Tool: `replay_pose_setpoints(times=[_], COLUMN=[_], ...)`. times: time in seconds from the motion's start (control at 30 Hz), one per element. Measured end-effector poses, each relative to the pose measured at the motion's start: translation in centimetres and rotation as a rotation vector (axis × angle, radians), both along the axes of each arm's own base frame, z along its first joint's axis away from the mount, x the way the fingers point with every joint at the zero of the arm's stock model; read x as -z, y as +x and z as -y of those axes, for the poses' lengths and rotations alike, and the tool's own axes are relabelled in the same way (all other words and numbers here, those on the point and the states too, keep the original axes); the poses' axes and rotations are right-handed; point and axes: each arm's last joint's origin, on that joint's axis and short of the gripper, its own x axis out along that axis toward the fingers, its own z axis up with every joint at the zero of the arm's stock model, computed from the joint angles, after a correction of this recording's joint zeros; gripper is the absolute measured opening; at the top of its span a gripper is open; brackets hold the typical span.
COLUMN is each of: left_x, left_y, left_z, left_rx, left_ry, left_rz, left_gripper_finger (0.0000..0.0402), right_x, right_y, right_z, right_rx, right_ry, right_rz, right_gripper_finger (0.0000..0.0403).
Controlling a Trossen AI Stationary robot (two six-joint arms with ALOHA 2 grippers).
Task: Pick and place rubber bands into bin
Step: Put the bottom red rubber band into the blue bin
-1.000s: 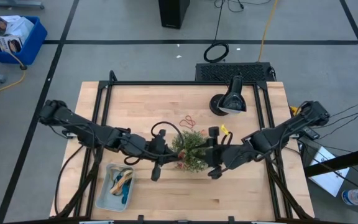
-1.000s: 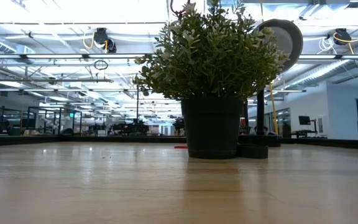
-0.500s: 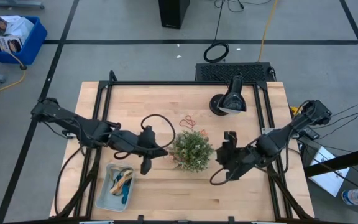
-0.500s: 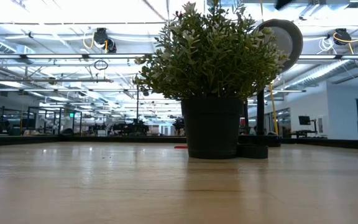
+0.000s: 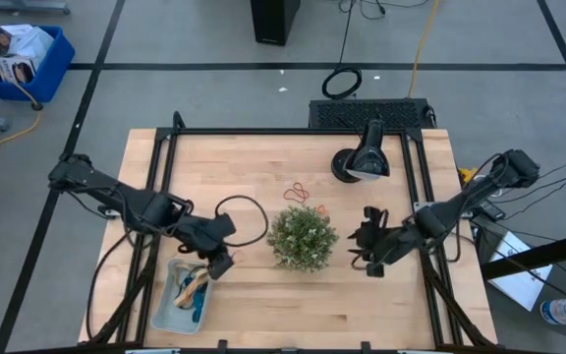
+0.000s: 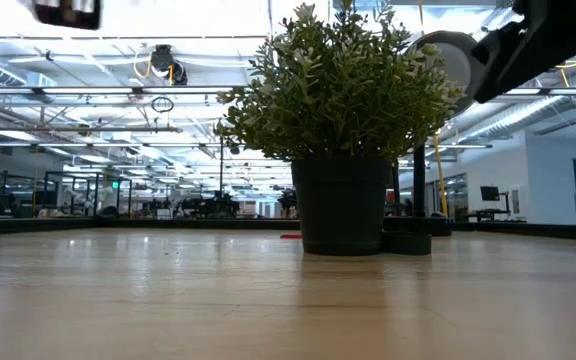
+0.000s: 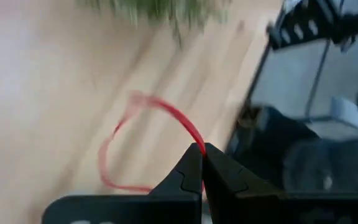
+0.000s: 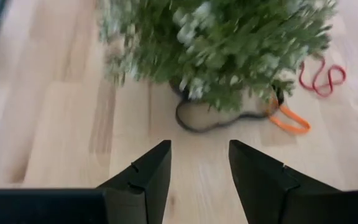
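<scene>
Where plant (image 5: 303,238) stands, wooden table (image 5: 263,162); grey floor (image 5: 195,93), possibly concrete.

A: What sort of place is this?

B: A robotics lab in a big open industrial hall. The wooden table (image 5: 263,157) sits in a black metal frame (image 5: 170,147) with two arms bolted on.

A: And around it?

B: Grey concrete floor (image 5: 165,39) marked with dark tape lines (image 5: 263,66), loose cables (image 5: 342,81), and a blue bin (image 5: 23,59) of papers. The low view shows exposed ceiling pipes (image 6: 88,92), strip lights and rows of workstations (image 6: 68,205) far behind.
</scene>
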Motion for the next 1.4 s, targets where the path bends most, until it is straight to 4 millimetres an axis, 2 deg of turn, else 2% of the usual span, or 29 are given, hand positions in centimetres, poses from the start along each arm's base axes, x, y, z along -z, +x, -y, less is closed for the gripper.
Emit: replay_pose_setpoints(times=[0.33,0.57,0.77,0.93,1.4], left_x=[0.7,1.1,1.5,2.5,8.8], left_y=[-2.2,-3.6,-3.9,-3.5,-0.4], left_z=[1.5,1.9,2.2,2.6,4.8], left_rx=[0.008,-0.106,-0.184,-0.244,-0.118], left_ry=[-0.328,-0.418,-0.377,-0.247,0.029], left_rz=[-0.418,-0.681,-0.734,-0.678,-0.793], left_gripper_finger=[0.0004,0.0004,0.0005,0.0009,0.0007], right_x=[3.1,4.8,5.2,5.1,5.1], right_y=[-2.6,-3.7,-4.1,-4.1,-4.1], right_z=[2.6,3.3,3.4,3.5,3.5], right_rx=[0.029,0.034,0.037,0.035,0.034], right_ry=[0.122,0.157,0.164,0.164,0.163], right_rz=[0.263,0.328,0.335,0.34,0.34], right_gripper_finger=[0.0155,0.0155,0.0155,0.0155,0.0155])
